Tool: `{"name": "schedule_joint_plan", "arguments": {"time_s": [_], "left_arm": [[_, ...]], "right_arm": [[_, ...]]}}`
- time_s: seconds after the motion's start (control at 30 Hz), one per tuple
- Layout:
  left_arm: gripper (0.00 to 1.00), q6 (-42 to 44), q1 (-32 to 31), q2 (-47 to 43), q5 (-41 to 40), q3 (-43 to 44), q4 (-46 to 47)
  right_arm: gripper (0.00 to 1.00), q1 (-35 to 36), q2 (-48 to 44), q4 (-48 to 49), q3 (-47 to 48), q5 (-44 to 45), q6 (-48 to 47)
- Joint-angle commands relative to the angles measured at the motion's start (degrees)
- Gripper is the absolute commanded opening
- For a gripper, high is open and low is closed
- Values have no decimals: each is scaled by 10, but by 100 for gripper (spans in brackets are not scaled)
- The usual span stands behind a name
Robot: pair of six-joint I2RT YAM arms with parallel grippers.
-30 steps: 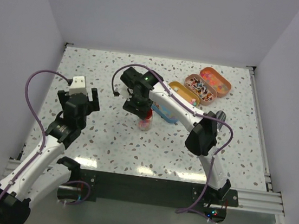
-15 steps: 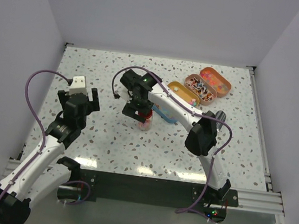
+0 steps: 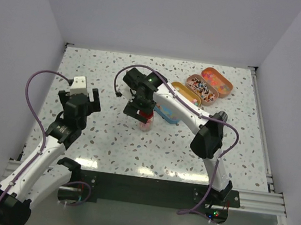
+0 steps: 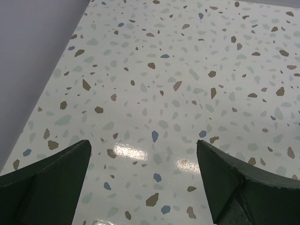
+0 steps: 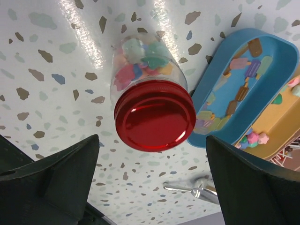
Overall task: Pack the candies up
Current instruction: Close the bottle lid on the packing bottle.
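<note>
The left gripper hangs over the left side of the speckled white tabletop, not far from the near edge. Its two dark green fingers are spread wide apart. There is nothing between them, only bare table below.

The right arm reaches in to the middle of the tabletop. The right gripper hangs just above a small clear jar with a round red lid. Its fingers are spread wide too, one on each side of the lid. There is a gap on both sides, so they do not touch the jar. The jar stands on the table with the red lid on top. Through its clear side you can see candies packed inside, pink, pale green and yellow ones.

Just beside the jar, on its right, lies a blue oval tin. It has little ice-lolly shapes on its floor. I cannot tell if they are pictures or sweets.

Next to the blue tin is a yellow oval tin with a few small sweets at one end. A shiny silver metal scoop lies on the table near these two tins.

Farther back, toward the far right corner, two more oval tins sit side by side. The brownish tin holds dark and white sweets. The orange tin is the farthest one and holds pink and yellow sweets.
</note>
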Motion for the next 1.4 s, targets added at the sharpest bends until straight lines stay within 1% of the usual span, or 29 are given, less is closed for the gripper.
{"name": "schedule_joint_plan", "arguments": {"time_s": [0.0,0.1,0.17,0.2,0.3,0.33,0.37,0.4,0.43,0.47,0.5,0.53,0.6,0.63,0.7,0.87,0.97,1.1,1.2,1.37], "left_arm": [[100,7,4,-3,12,8,25],[100,12,4,-3,31,5,31],[100,16,4,-2,49,4,36],[100,18,4,-2,55,3,38],[100,24,4,1,77,2,43],[100,26,3,3,84,2,45],[100,29,4,5,97,1,46],[100,31,4,8,105,1,47],[100,32,4,10,111,1,51],[100,35,4,12,123,0,53],[100,36,4,15,128,1,54],[100,36,4,17,132,1,54],[100,37,4,21,142,1,55],[100,37,4,22,142,2,56],[100,38,4,25,146,1,56],[100,39,3,32,157,0,57],[100,39,4,38,172,0,60],[100,39,4,53,196,1,65],[100,39,4,62,207,3,64],[100,38,4,70,238,-1,73]], "right_arm": [[99,2,-75,22,-4,2,13],[99,0,-105,41,-19,6,28],[96,-6,-124,68,-44,-2,39],[90,-11,-132,78,-54,-9,51],[81,-42,-164,121,-102,-40,75],[75,-50,-171,144,-129,-48,89],[71,-64,-186,158,-144,-56,96],[63,-70,-196,172,-160,-63,109],[59,-76,-203,205,-193,-81,117],[52,-88,-220,238,-226,-102,130],[48,-94,-229,238,-226,-102,138],[43,-101,-238,281,-265,-120,148],[32,-113,-260,317,-298,-135,166],[31,-114,-264,341,-322,-145,171],[28,-116,-268,357,-338,-150,176],[27,-117,-264,381,-358,-148,186],[31,-118,-266,395,-368,-143,193],[33,-118,-264,398,-377,-153,193],[33,-118,-264,396,-389,-161,194],[31,-117,-278,388,-438,-161,194]]}}
